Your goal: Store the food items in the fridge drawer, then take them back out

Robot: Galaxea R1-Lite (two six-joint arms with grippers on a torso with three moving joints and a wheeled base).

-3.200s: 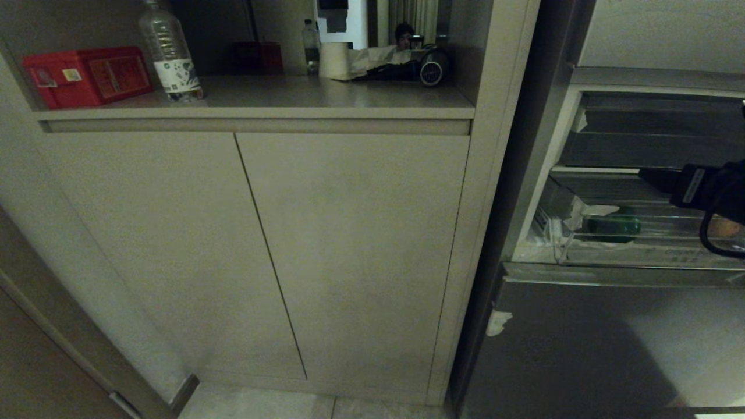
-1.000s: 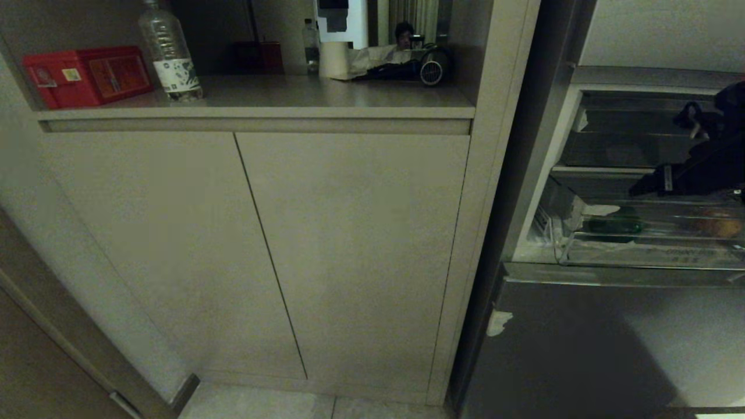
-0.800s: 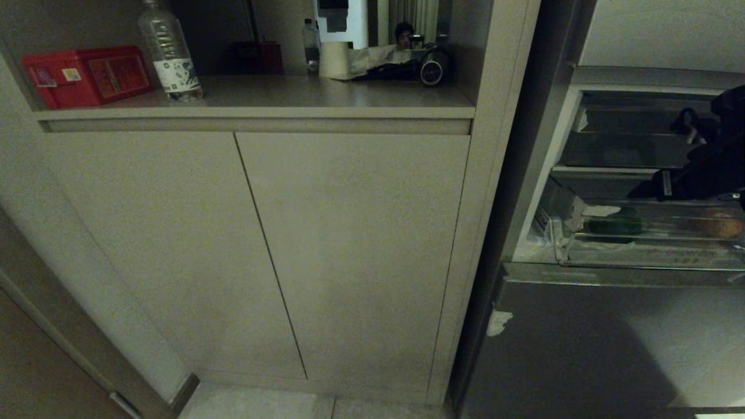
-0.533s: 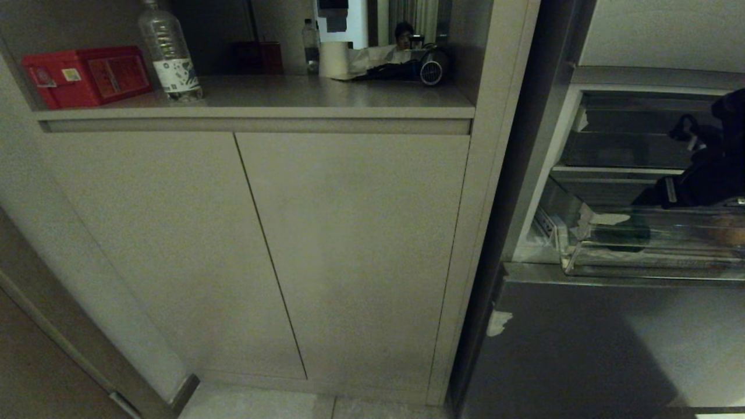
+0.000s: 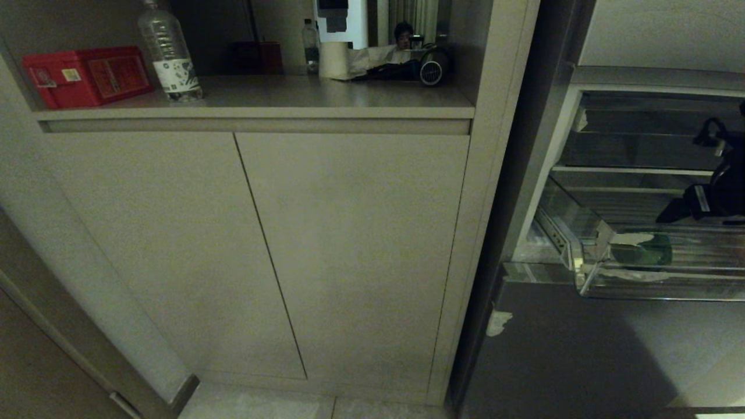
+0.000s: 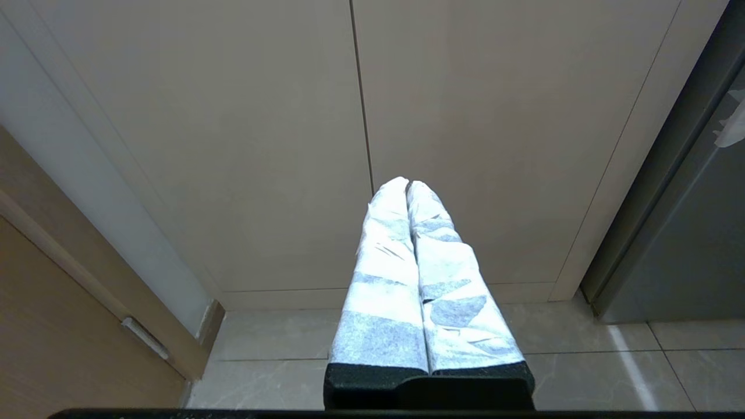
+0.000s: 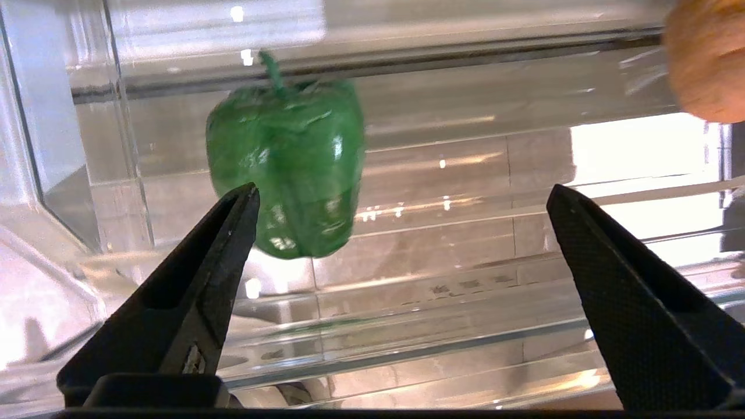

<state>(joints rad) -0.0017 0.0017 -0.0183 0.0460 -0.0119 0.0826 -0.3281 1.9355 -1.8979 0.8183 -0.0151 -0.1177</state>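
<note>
Right wrist view shows the right gripper (image 7: 401, 203) with jaws spread wide and empty, poised over the clear fridge drawer (image 7: 407, 326). Inside lies a green pepper (image 7: 285, 157) near the drawer's taped front corner, and an orange-brown fruit (image 7: 707, 58) sits apart toward the opposite end. Parked low before the cabinet doors (image 6: 233, 116), the left gripper (image 6: 407, 186) has its wrapped fingers pressed together, holding nothing.

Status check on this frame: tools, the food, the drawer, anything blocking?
Right tool open, empty, over the fridge drawer. Left tool shut, parked by the cabinet doors. Green pepper and orange-brown fruit lie inside. Nothing blocking.
</note>
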